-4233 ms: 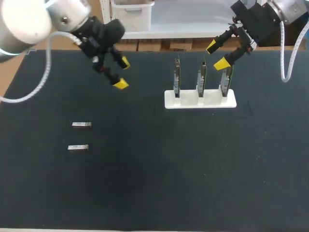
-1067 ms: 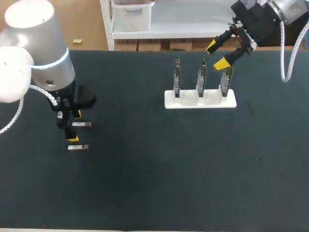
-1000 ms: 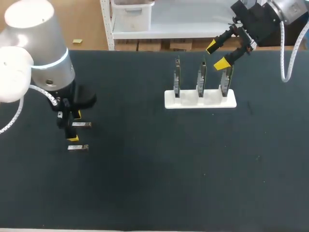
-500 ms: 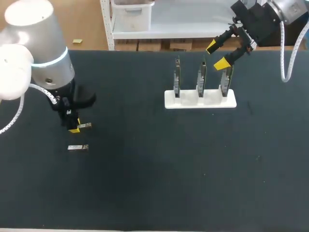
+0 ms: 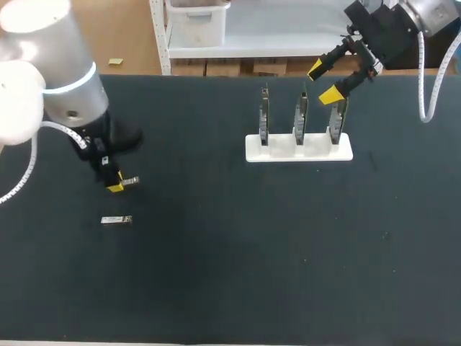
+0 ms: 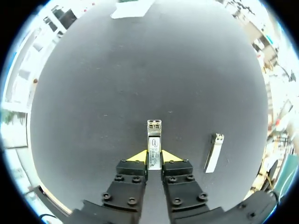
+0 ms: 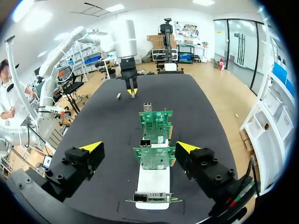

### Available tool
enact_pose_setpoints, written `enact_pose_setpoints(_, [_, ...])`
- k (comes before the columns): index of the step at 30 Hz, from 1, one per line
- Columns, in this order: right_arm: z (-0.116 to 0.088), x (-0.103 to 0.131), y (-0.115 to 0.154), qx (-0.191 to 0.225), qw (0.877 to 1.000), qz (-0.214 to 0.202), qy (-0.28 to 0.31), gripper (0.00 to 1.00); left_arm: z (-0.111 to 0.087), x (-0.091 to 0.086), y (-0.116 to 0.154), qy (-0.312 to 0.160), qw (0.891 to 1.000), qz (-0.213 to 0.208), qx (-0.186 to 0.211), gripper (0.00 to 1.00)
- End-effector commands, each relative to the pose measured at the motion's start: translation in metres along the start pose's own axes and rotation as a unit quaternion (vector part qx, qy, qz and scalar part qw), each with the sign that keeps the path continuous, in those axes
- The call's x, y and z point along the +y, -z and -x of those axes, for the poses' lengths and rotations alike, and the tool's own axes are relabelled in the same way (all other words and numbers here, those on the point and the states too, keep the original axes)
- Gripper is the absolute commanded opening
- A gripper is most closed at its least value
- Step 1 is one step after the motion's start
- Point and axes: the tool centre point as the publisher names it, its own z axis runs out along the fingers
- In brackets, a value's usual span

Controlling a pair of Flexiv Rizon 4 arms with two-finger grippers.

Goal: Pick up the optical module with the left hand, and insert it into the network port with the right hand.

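1. The optical module [image 5: 130,182] is pinched in the left pincer [image 5: 114,185] over the left part of the desk [image 5: 252,252]. It is a small metal bar.
2. In the left wrist view, the optical module [image 6: 154,135] stands straight out ahead of the left pincer [image 6: 154,157]. One yellow-tipped finger presses on each long side of its rear half. Its front end projects past the fingertips.
3. Whether the held module touches the desk surface cannot be told.
4. A second module [image 5: 116,220] lies flat on the desk just beside the held one, on the side nearer the desk's front edge. In the left wrist view, this second module [image 6: 214,152] lies to one side of the pincer and touches neither finger.
5. A white stand [image 5: 299,148] sits on the far right part of the desk, well apart from both modules. It holds three network cards [image 5: 300,115] upright in a row.
6. In the right wrist view, a metal network port [image 7: 145,143] shows at the upper edge of the nearest card [image 7: 154,157].
7. The right pincer [image 5: 323,82] hangs above the far side of the stand, by the rightmost card. Its fingers are spread wide and grip nothing.
8. In the right wrist view, the right pincer [image 7: 139,147] looks along the row of cards. The nearest card lies between the spread fingers without touching either.
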Motion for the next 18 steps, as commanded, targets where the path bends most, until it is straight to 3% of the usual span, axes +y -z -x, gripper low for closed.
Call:
enact_pose_setpoints(1, [0.0, 0.002, 0.0, 0.0, 1.0, -0.003, 0.0, 1.0, -0.006, 0.003, 0.011, 0.029, 0.998, 0.011, -0.056, 0.0])
enact_pose_setpoints(7, [0.0, 0.002, 0.0, 0.0, 1.0, -0.003, 0.0, 1.0, 0.01, 0.02, 0.043, 0.08, 0.982, 0.044, -0.168, 0.0])
enact_pose_setpoints(13, [0.0, 0.002, 0.0, 0.0, 1.0, -0.003, 0.0, 1.0, 0.035, 0.045, 0.087, 0.113, 0.943, 0.084, -0.302, 0.0])
enact_pose_setpoints(18, [0.0, 0.002, 0.0, 0.0, 1.0, -0.003, 0.0, 1.0, 0.069, 0.068, 0.118, 0.095, 0.918, 0.116, -0.366, 0.0])
